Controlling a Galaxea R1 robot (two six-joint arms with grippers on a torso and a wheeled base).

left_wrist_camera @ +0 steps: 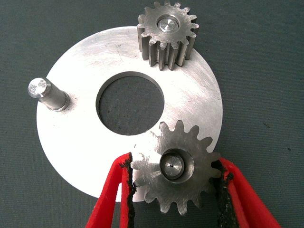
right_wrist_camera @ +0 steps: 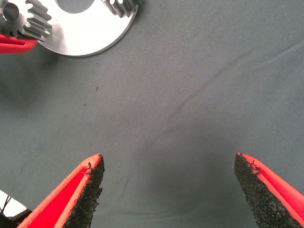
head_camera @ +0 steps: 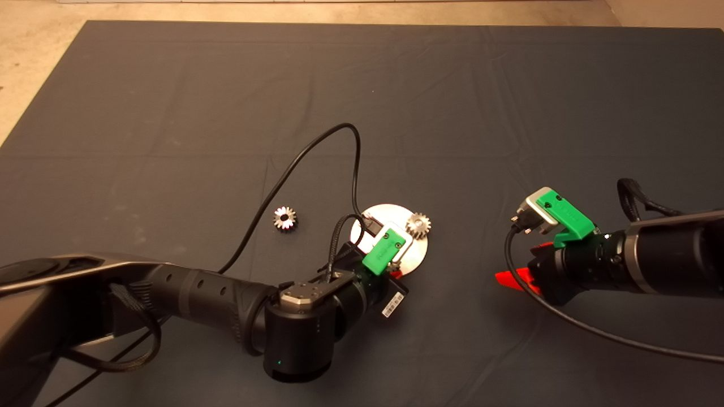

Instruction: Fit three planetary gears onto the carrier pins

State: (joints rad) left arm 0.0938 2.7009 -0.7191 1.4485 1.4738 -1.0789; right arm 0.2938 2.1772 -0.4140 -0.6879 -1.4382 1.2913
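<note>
On the mat: carrier disc lies flat, one of its pins carrying a gear, a second gear held at another pin
Left gripper: over the disc's near edge, fingers closed on the second gear, pads against its teeth
First gear: seated on the far pin
Bare pin: upright, no gear on it
Third gear: loose on the mat, left of the disc
Right gripper: fingers wide apart over bare mat, right of the disc
</note>
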